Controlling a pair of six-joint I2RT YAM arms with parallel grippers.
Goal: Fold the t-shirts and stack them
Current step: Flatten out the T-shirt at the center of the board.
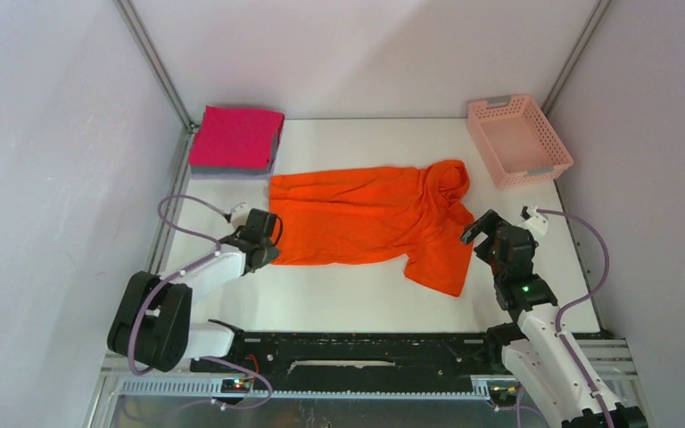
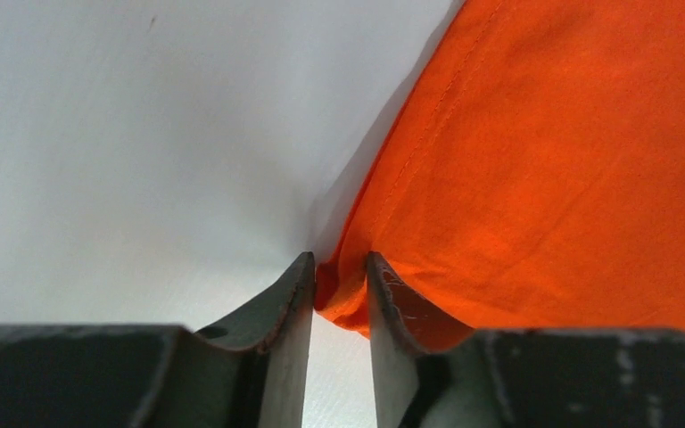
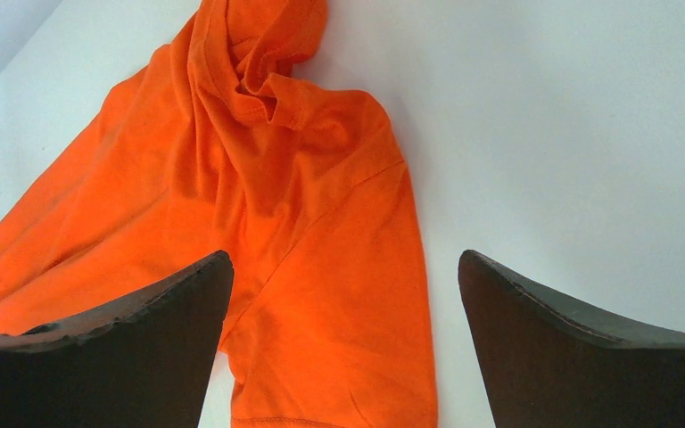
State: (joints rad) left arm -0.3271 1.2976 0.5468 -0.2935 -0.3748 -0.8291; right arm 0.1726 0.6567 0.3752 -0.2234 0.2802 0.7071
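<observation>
The orange t-shirt [image 1: 366,214] lies spread sideways on the white table, its collar end bunched at the right and one sleeve pointing toward the near edge. My left gripper [image 1: 270,241] is at the shirt's near left corner and is closing on that hem corner [image 2: 343,290], cloth between the fingers. My right gripper [image 1: 480,229] is open and empty, just right of the near sleeve [image 3: 339,312], above the table. A folded magenta-pink t-shirt [image 1: 236,136] lies on a folded grey one [image 1: 276,152] at the back left.
A pale pink lattice basket [image 1: 517,139] stands at the back right. Grey walls with metal posts close in the table on the left, back and right. A black rail [image 1: 366,348] runs along the near edge between the arm bases.
</observation>
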